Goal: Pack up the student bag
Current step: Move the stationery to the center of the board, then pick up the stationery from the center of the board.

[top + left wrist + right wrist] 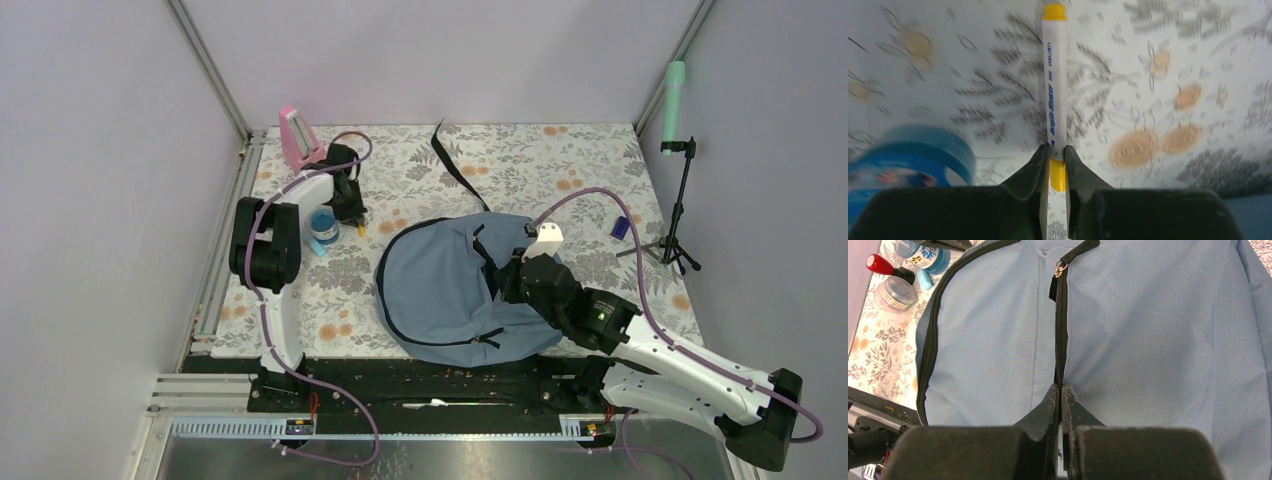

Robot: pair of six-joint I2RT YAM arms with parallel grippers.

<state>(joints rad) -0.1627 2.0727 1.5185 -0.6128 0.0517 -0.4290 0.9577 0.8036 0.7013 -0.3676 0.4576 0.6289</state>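
You're mid-pickup: left gripper (1057, 150) clamped on the marker (1054, 75) jutting ahead of it, right gripper (1060, 390) pinched shut on the student bag (1148, 340) at its zipper (1061, 330); next, let go of the marker.

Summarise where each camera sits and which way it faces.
Top external: above and behind, looking down on table; left arm and right arm show.
Left wrist: looking along left fingers, clamped on a marker.
Right wrist: looking along shut right fingers onto the student bag.
Shared: top and right wrist both show the student bag.
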